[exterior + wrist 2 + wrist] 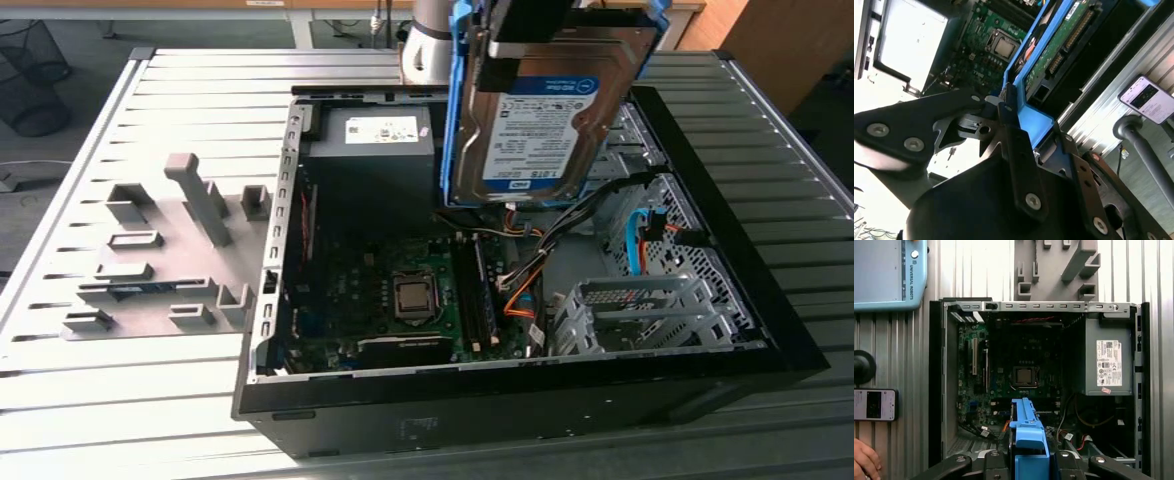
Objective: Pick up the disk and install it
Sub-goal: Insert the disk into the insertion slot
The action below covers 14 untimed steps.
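Ribbed grey metal table (pixel 134 420) — black mesh bin (pixel 27 75), grey floor (pixel 107 40), wooden cabinet (pixel 787 50)

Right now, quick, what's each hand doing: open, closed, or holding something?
Robot hand: closed on the disk, held above the open computer case.
Person's hand: partly in frame, cannot tell.

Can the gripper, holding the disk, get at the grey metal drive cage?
Probably yes: the gripper holds the silver-grey labelled disk above the open case, and nothing covers the grey metal drive cage; orange cables lie beside it.
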Tool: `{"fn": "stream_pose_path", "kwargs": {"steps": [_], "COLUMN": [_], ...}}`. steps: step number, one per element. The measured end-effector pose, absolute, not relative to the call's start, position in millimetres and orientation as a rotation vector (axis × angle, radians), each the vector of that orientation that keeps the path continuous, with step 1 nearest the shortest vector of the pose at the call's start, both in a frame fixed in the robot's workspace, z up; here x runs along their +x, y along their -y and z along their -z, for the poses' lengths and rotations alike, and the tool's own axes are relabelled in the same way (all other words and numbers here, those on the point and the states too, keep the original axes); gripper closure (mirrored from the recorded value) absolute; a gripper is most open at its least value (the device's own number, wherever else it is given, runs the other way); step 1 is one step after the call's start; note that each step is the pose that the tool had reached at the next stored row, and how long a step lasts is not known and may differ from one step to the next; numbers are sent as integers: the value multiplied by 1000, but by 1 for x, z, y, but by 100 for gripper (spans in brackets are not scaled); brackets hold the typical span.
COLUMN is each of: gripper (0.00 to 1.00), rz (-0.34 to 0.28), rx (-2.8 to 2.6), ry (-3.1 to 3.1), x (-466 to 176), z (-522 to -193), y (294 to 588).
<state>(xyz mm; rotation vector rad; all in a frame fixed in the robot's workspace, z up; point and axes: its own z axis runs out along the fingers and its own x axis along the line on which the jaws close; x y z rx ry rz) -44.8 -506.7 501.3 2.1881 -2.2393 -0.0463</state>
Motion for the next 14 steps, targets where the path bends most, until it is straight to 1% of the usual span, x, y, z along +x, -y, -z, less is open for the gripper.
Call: {"fn": "stream_pose_path", "kwargs": {"steps": [3, 9, 14], "gripper": [64, 64, 64], "rz": [46, 46, 46], "rx": [2188, 2188, 2188], "ry": [2239, 2239, 2240], "x": [-44, -44, -37], "z": [-500, -498, -494], "y": [510, 526, 531]}}
